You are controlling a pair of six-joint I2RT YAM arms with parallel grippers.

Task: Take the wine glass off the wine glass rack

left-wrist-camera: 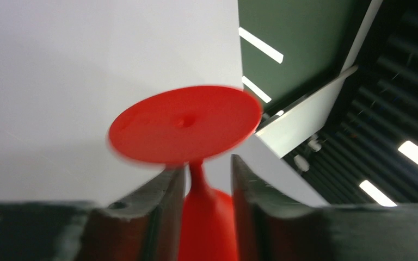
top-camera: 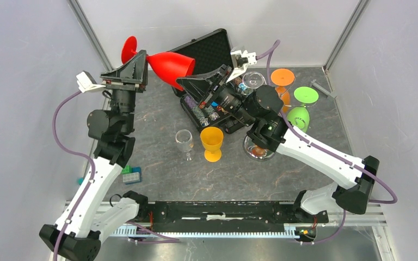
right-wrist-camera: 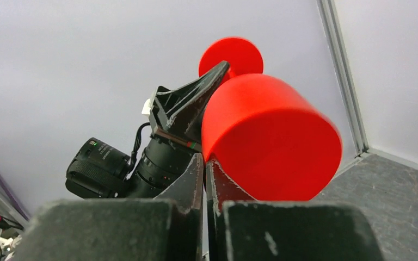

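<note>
Two arms meet in the upper middle of the overhead view. At lower left the left arm rises from its base, forearm upright and wrist bent rightward. The left gripper [top-camera: 140, 58] is opening around the stem of the red wine glass [top-camera: 171, 68], which hangs in the air on its side, foot toward the upper left and bowl toward the right, above the open black case [top-camera: 209, 51]. The right arm stretches from lower right toward the centre. The right gripper [top-camera: 180, 81] is drawn to a thin slit, its tips touching the bowl's lower edge; whether they pinch the rim cannot be told. The wine glass rack [top-camera: 258, 152] stands right of centre, well apart from the red glass, its mirrored base partly under the right forearm.
</note>
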